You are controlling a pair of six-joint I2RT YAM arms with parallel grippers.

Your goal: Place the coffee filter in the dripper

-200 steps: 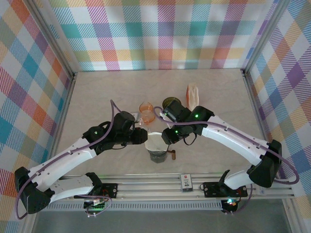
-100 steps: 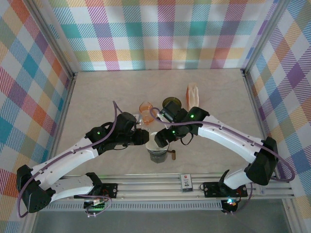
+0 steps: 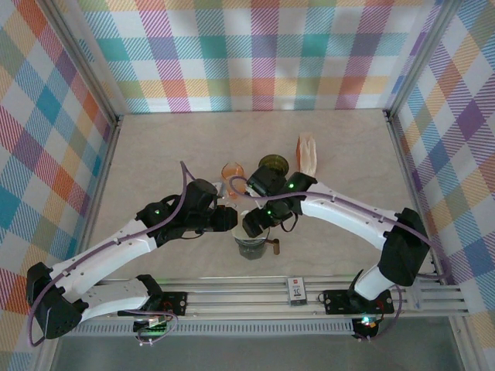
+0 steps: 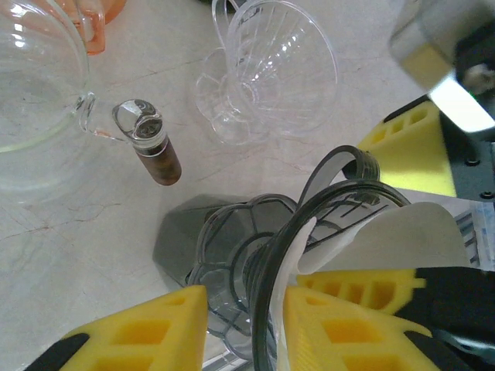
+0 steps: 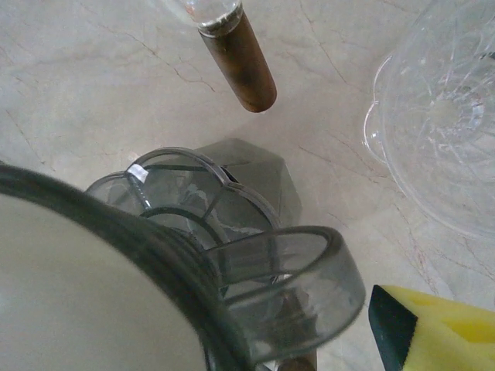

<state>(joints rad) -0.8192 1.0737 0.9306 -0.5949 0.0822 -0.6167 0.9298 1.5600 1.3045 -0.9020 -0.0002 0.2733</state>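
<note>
Filter (image 4: 402,239) was already inside the grey dripper (image 4: 232,255), which stood on a grey glass jug between the two arms. Placement judged nearly done; only seating and withdrawal seemed left. The paper was white and smooth, curved against the inner wall, with one flap above the rim. Left claw (image 4: 244,325) sat narrowly parted astride the rim; a firm pinch could not be told. Right claw (image 3: 255,226) was spread wide and held nothing.

filter (image 4: 402,236) sits in the dripper (image 3: 251,248); cup (image 3: 231,171) behind it, paper stack (image 3: 308,152) farther behind, to the right.
</note>
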